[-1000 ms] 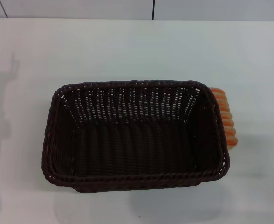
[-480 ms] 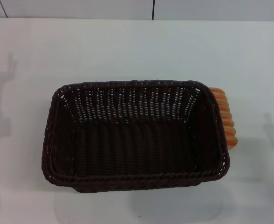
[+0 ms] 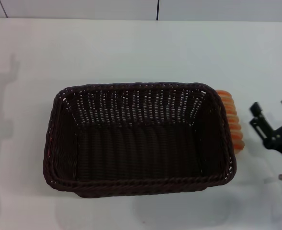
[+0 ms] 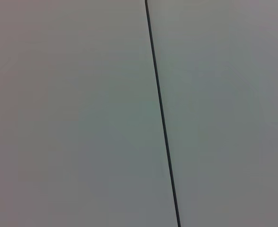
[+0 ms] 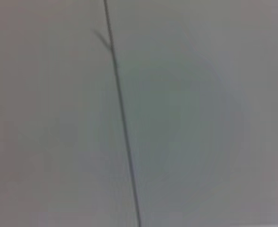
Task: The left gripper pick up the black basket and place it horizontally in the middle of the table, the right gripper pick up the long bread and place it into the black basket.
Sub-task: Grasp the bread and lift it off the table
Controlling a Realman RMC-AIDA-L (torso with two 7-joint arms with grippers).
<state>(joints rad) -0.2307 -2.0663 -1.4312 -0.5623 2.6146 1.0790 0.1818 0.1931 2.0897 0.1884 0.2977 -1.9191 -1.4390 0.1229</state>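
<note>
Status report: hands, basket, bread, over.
Right hand open, right of bread, empty. Left hand unseen. Basket mid-table, empty. Bread outside, against basket's right end.

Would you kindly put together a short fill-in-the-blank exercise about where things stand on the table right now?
1. The long bread lies on the table against the outside of the black basket's ____ end.
2. The inside of the black basket is ____.
3. The only gripper in the head view is the ____ gripper, beside the long bread.
4. Its fingers are spread ____.

Missing words: right; empty; right; open
</note>
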